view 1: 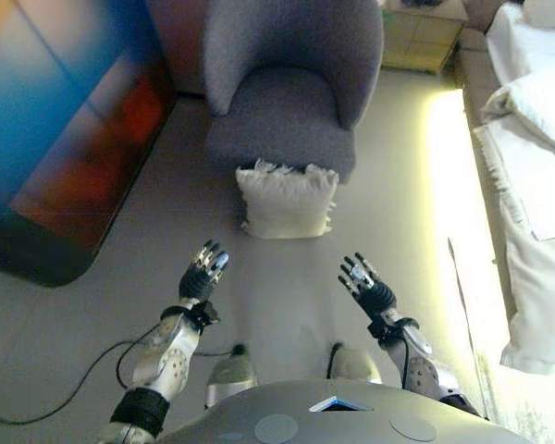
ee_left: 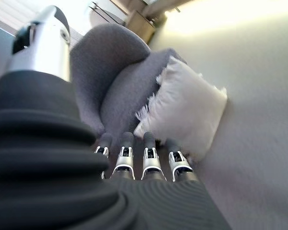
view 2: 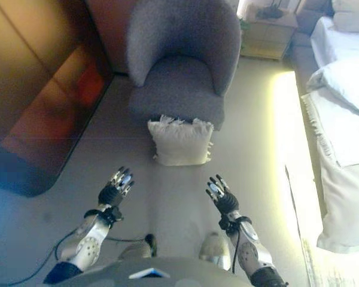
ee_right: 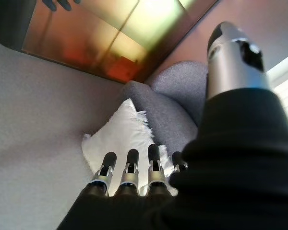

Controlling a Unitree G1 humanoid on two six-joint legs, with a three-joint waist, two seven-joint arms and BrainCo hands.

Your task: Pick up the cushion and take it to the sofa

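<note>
With the white cushion (view 1: 287,201) propped on the floor against the front of the grey armchair (view 1: 287,88), the left hand (view 1: 202,270) and right hand (view 1: 363,283) hovered empty, fingers straight, well short of it, so an uneven squeeze could likely let the soft cushion slip out.

The left hand (ee_left: 134,160) holds its silver, dark-tipped fingers (ee_left: 150,155) straight and empty. Past them a white fringed fabric cushion (ee_left: 185,112) stands on the pale grey floor (ee_left: 259,120), leaning against the front of a grey upholstered armchair (ee_left: 113,76).
</note>
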